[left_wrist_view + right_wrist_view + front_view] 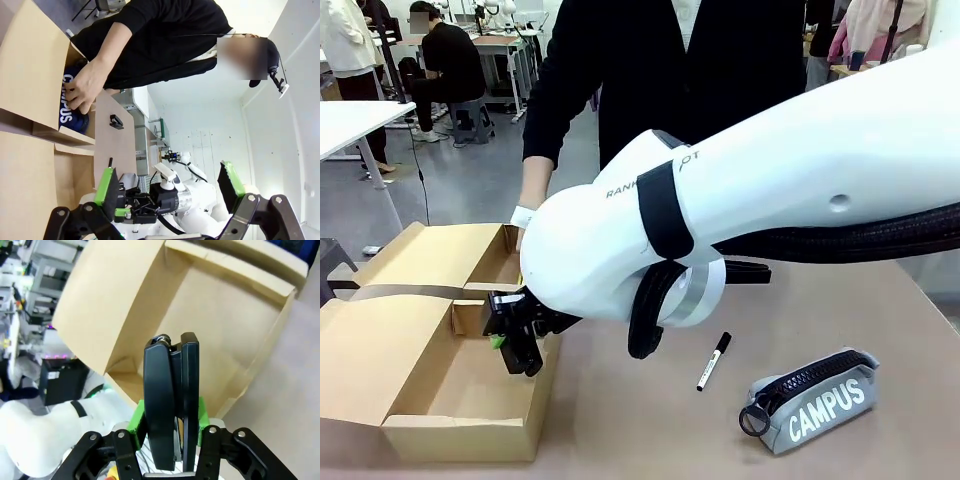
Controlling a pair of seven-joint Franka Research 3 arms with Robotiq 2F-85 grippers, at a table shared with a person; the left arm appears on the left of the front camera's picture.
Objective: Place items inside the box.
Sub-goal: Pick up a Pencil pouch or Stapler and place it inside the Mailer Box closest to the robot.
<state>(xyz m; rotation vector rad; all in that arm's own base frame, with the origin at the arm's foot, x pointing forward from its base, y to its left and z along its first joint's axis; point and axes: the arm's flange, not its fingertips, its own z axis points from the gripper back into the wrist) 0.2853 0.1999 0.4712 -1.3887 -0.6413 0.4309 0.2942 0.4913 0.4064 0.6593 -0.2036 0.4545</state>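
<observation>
The right arm [770, 190] reaches across the table [640, 440] from the right, its white bulk covering the middle of the front view. At the left stand two separate cardboard boxes side by side, flaps folded outward. The near box has a bare floor, walled on the near and right sides. A person in black stands at the far side; one hand [85, 87] is down in the far box, resting on the navy zip pencil case [67, 112], which lies there with its white letters showing.

The grey "CAMPUS" zip case [810, 400] lies on the table near the right front edge, well apart from the boxes. The right gripper [510, 340] hangs over the near box just inside its right wall, green pads pinching the black stapler [167, 390] by its sides, so the stapler points away from the wrist toward the box floor. Whether it touches the floor cannot be told. The left gripper [170, 182] is spread wide, nothing between its pads.

The black-and-white marker [714, 361] lies on bare table between the boxes and the grey case, touching neither
</observation>
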